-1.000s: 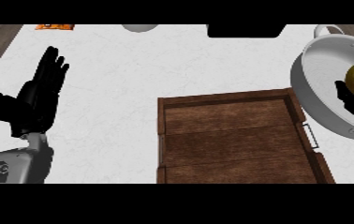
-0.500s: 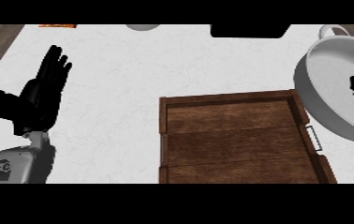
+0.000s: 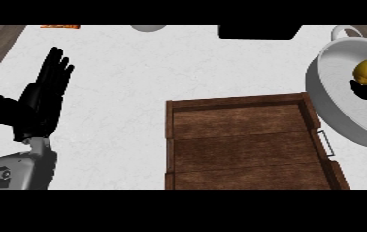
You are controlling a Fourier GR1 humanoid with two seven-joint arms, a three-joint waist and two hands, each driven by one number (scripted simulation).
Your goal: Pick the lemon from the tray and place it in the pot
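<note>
At the right edge, the yellow lemon (image 3: 360, 71) sits inside the white round pot (image 3: 326, 97), black fingertips (image 3: 356, 87) touching it, their grip unclear. The black left hand (image 3: 44, 99) rests open beside the brown wooden tray (image 3: 243, 139).

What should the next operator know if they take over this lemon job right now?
Left hand: open, fingers up, resting at the view's left edge, holding nothing.
Right hand: only a dark bit shows inside the pot, beside the lemon; grip cannot be told.
Lemon: over or inside the white pot at the right edge.
Tray: wooden, nothing on it.
Done: lemon off the tray.
Left: confirm release, pull the right hand out.
</note>
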